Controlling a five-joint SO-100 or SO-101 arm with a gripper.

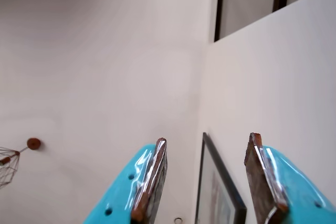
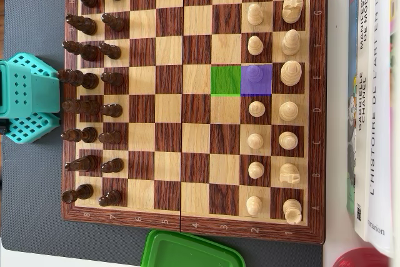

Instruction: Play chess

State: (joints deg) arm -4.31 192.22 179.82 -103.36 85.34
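Observation:
The wooden chessboard (image 2: 169, 123) fills the overhead view. Dark pieces (image 2: 94, 79) stand in two columns on the left, light pieces (image 2: 275, 110) in two columns on the right. One light pawn (image 2: 255, 75) stands on a square tinted purple. The empty square to its left is tinted green (image 2: 225, 80). The teal arm (image 2: 25, 98) sits beyond the board's left edge. In the wrist view my gripper (image 1: 208, 138) points up at a wall, away from the board. It is open, with nothing between its brown pads (image 1: 152, 177).
A green plastic lid (image 2: 187, 251) lies at the board's bottom edge. Books (image 2: 375, 92) lie along the right side, and a red object (image 2: 362, 259) sits at the bottom right. The wrist view shows a framed picture (image 1: 218, 192) on the white wall.

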